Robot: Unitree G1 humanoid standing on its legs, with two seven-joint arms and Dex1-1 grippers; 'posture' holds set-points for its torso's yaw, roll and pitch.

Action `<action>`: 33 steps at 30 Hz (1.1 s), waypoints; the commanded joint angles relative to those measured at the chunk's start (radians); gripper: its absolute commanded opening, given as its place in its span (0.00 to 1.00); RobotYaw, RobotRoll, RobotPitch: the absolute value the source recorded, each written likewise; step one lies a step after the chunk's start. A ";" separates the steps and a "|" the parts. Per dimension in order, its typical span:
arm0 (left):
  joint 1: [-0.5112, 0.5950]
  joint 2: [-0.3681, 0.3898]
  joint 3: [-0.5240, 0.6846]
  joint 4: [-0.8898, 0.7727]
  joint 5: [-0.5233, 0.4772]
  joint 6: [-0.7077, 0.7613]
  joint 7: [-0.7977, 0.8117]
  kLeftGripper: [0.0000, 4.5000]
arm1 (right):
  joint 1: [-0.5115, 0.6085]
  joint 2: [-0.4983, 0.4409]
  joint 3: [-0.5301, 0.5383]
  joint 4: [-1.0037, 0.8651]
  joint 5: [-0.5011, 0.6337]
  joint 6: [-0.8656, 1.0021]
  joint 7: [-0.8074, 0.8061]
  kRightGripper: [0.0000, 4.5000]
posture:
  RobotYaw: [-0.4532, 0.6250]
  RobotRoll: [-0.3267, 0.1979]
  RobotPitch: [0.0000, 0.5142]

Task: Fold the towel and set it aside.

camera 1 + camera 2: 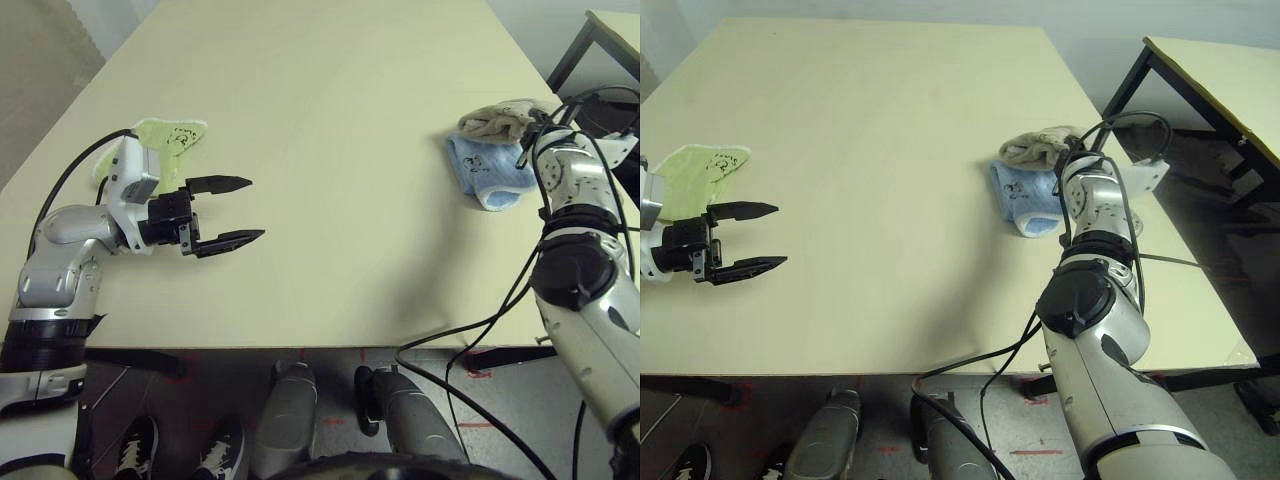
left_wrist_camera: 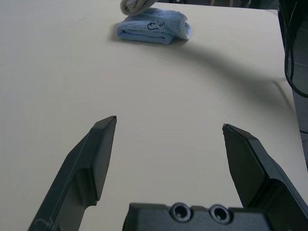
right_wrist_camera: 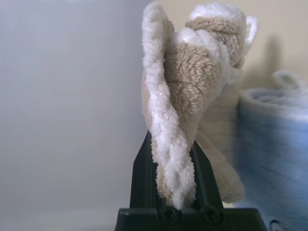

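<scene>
The beige towel [image 1: 495,118] is held up bunched near the table's right edge, above the far side of a light-blue folded towel [image 1: 485,170]. In the right wrist view my right gripper [image 3: 171,161] is shut on a fold of the beige towel [image 3: 187,86], which stands up between its black fingers [image 3: 142,163]. My left gripper [image 1: 240,210] hovers open over the left part of the table [image 1: 330,120], far from the towel, and nothing sits between its fingertips [image 2: 108,127].
A lime-green folded towel [image 1: 165,135] lies just behind my left wrist near the left edge. Black cables [image 1: 480,330] hang off the front edge beside my right arm. Another table [image 1: 1220,70] stands to the right.
</scene>
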 commanded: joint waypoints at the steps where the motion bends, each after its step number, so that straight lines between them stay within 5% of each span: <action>1: -0.005 0.003 -0.011 0.004 0.013 -0.004 -0.009 1.00 | 0.041 0.020 -0.030 -0.037 0.044 -0.036 -0.092 0.00 | 0.54 0.62 0.29; 11: -0.001 -0.007 -0.021 0.009 0.025 -0.017 -0.014 1.00 | 0.089 0.145 0.037 -0.297 0.131 0.010 -0.253 0.00 | 0.54 0.62 0.29; 33: -0.015 -0.015 -0.044 0.018 0.032 -0.024 -0.038 1.00 | 0.094 0.309 0.160 -0.543 0.224 -0.060 -0.358 0.00 | 0.52 0.62 0.26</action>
